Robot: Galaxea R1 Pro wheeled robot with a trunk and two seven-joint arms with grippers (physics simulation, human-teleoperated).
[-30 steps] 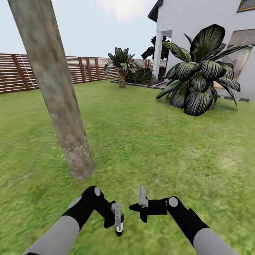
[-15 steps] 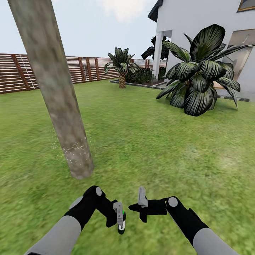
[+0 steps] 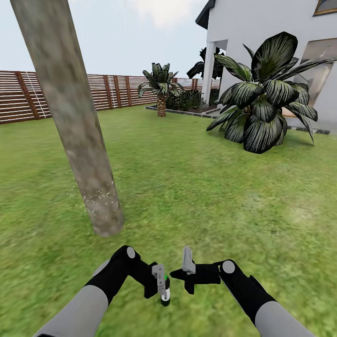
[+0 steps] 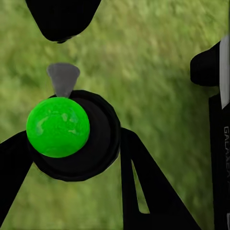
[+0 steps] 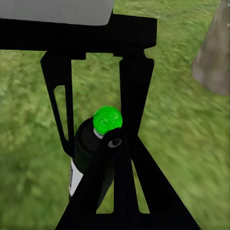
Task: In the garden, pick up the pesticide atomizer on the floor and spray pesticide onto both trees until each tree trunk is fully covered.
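My left claw (image 3: 161,281) pinches the atomizer (image 3: 165,291), black body and green cap upright, low above the lawn (image 3: 210,187). Over the last second it has slid inward toward my right claw (image 3: 183,273), which looks shut and empty, so I judge a handover or re-aim is underway, not spraying. Ahead on my left stands the tree trunk (image 3: 77,135), whitish specks low down. Its crown is cut off; the second tree is out of frame.
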